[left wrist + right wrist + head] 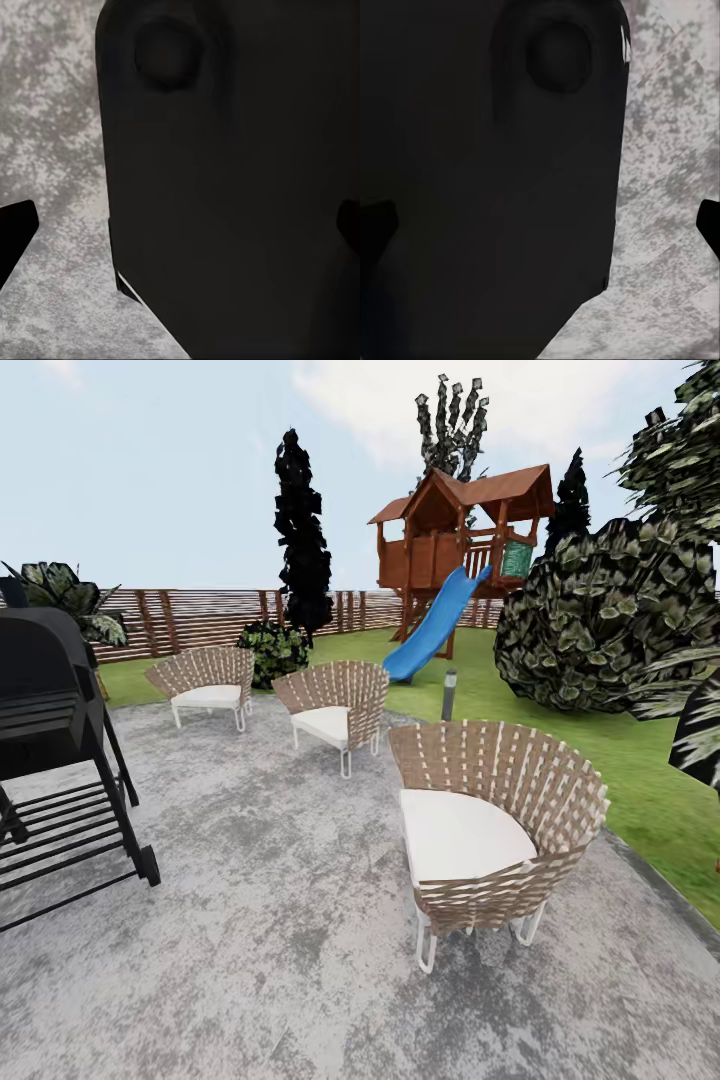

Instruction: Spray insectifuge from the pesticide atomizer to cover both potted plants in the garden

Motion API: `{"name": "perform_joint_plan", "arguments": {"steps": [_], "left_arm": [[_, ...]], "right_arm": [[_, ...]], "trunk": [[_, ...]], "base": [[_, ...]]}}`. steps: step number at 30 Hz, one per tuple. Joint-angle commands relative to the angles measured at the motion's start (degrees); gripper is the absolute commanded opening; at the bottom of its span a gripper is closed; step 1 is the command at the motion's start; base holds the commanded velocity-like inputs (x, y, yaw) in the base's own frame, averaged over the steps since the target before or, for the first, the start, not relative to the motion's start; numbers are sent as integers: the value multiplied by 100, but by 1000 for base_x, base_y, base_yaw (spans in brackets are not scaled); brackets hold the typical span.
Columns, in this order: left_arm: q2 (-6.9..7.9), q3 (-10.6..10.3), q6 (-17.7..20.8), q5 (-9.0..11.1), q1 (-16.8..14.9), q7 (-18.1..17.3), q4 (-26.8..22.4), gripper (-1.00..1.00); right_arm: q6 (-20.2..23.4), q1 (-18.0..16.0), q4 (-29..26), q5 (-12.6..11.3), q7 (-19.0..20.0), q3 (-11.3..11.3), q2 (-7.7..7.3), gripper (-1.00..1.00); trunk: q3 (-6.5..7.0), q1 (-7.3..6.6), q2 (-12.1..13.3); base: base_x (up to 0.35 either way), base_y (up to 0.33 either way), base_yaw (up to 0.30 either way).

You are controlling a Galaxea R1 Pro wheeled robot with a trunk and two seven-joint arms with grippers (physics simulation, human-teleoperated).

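Left wrist view: the left claw's (180,225) two dark fingertips (15,232) are showing at opposite edges of the picture, so the jaws are standing wide apart and gripping nothing; between them a big black body panel (232,180) of the robot is sitting close to the lens, with mottled grey paving (52,120) beyond it.
Right wrist view: the right claw (540,225) is reading the same way, one fingertip (375,225) at each edge, spread wide and empty, pointing past another black panel (487,180) toward the paving (667,172).
Why held so: both arms are probably hanging tucked beside the trunk for driving, which would explain the claws aiming at the ground beside the robot's own body.
Head view, near: a black grill (55,750) is standing on the paving (270,920) at the left, and a wicker seat (490,830) with a white cushion is sitting just right of centre.
Head view, farther: two more wicker seats (335,710) are lining the paving's far edge, likely arranged as a lounge group; a short grey post (449,695) is standing on the lawn (620,760).
Background: a wooden playhouse (460,540) with a blue slide (435,625), a slatted fence (210,615) and a large bush (600,620) are closing the garden.
Task things: the pesticide atomizer and the potted plants are not yet turning up here; I judge the robot is searching, so the pick-up is not begun.
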Motion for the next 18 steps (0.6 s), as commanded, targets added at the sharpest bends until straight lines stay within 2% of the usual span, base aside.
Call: {"name": "perform_joint_plan", "arguments": {"steps": [1, 4, 7, 18], "left_arm": [[-8, -8, -9, 9, -1, 9, 7, 100], [-9, -8, -9, 10, -1, 9, 26, 100], [-9, 7, -9, 17, -1, 9, 35, 100], [40, -22, -131, -27, -15, 27, -128, 100]], "right_arm": [[-18, -34, -33, 25, -26, 16, 33, 100], [-15, -99, -129, 20, -26, 11, 79, 100], [-81, -157, -200, -3, -23, -8, -6, 100], [-184, -160, -284, 5, -33, 8, -30, 100]], "trunk": [[-3, 0, -2], [-3, 0, -2], [-3, 0, -2], [-3, 0, -2]], "base": [[0, 0, 0], [0, 0, 0], [0, 0, 0], [0, 0, 0]]}}
